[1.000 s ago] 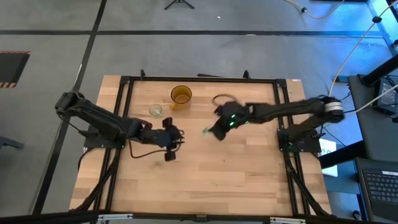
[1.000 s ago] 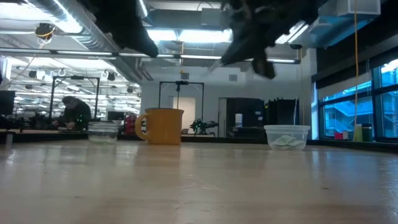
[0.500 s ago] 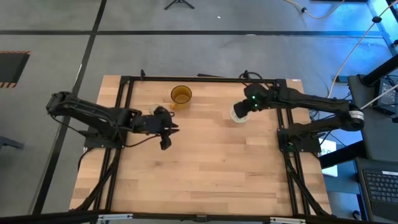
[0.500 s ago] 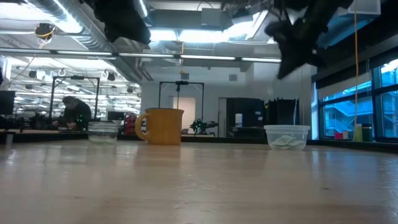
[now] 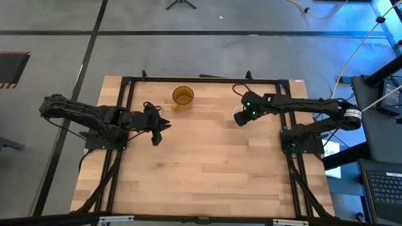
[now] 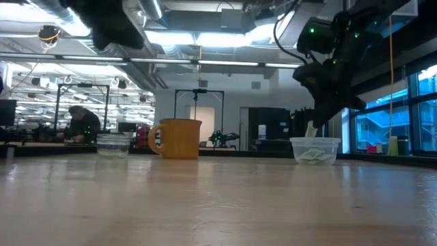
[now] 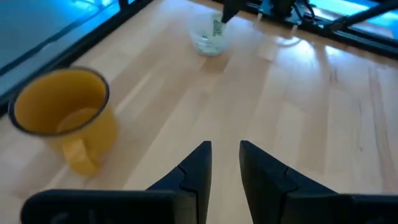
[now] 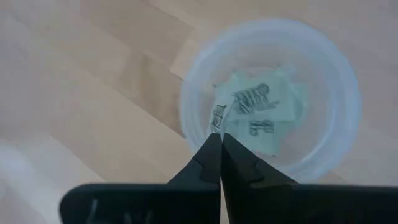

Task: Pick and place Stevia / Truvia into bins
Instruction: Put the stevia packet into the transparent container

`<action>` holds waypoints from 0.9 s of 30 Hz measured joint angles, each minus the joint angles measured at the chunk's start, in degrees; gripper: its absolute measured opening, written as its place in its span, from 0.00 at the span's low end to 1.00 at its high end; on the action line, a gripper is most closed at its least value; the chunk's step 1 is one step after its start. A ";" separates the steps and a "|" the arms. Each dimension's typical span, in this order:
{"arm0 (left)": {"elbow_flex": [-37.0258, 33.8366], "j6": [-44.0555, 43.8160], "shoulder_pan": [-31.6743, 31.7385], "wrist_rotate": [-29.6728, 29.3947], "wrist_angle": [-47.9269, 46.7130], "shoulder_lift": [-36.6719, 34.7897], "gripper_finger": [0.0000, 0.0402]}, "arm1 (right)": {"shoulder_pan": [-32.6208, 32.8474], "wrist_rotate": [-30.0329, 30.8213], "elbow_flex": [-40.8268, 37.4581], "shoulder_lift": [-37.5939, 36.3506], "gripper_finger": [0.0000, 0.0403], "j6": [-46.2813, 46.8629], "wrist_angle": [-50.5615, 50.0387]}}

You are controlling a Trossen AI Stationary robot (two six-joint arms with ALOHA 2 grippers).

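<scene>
My right gripper (image 8: pixel 220 138) is shut on one white, green-printed Stevia packet (image 8: pixel 217 118) directly over the wider translucent cup (image 5: pixel 240 117). That cup (image 8: pixel 323 93) stands on the table toward its far right and holds several more packets (image 8: pixel 261 111). The smaller glass cup (image 6: pixel 114 145) stands on the table's far left part, beside the amber cup. My left gripper (image 7: pixel 222 149) hovers near it, narrowly open and empty; in the high view the left arm (image 5: pixel 147 119) covers that cup. My right gripper pinches the packet's upper edge (image 8: pixel 218 127) between its two fingertips, coming from above and pointing down. The packet (image 6: pixel 312 130) hangs upright below the fingers, lifted clear, with its lower end at about the rim of the wider cup (image 6: pixel 315 141).
The amber-brown cup (image 5: pixel 183 96) stands at the table's far edge between the two clear cups, close to my left gripper. The bare wooden tabletop (image 5: pixel 213 169) stretches across the middle and near side. The dark frame rails (image 5: pixel 201 80) run along the table's edges.
My right gripper has carried the packet from the table's middle toward the far right, then come down over the wider cup, staying shut. My left gripper has drawn back toward the table's left and far side, near the glass cup.
</scene>
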 joint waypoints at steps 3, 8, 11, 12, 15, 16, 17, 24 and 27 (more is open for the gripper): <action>-3.97 -2.75 0.00 -0.10 2.34 -3.03 0.20 | -0.46 0.08 -0.51 1.32 0.00 -0.10 0.43; -9.73 -4.72 0.00 -0.13 5.75 -7.49 0.20 | -2.18 0.11 -0.51 3.97 0.00 -0.54 1.80; -12.55 -6.13 0.00 -0.16 7.65 -9.56 0.20 | -3.18 0.16 -0.51 5.95 0.01 -0.96 1.79; -13.35 -6.24 0.00 -0.20 8.43 -10.10 0.20 | -3.30 0.20 -0.51 6.37 0.01 -1.06 1.78; -14.96 -6.22 -0.02 -1.11 8.81 -11.71 0.20 | -3.30 0.19 -0.51 7.13 0.03 -0.98 1.74; -15.44 -6.22 0.00 -1.69 8.86 -12.26 0.20 | -3.27 0.17 -0.51 7.13 0.04 -1.36 1.76; -16.03 -6.22 0.00 -2.19 8.81 -12.99 0.20 | -3.26 0.18 -0.51 7.11 0.05 -1.55 1.86; -18.60 -7.55 0.00 -4.50 8.33 -18.33 0.20 | -3.28 0.29 -0.51 6.99 0.18 -1.85 1.87; -18.72 -7.12 0.00 -5.78 8.24 -19.88 0.20 | -3.26 2.87 -0.51 6.12 0.24 -1.72 1.02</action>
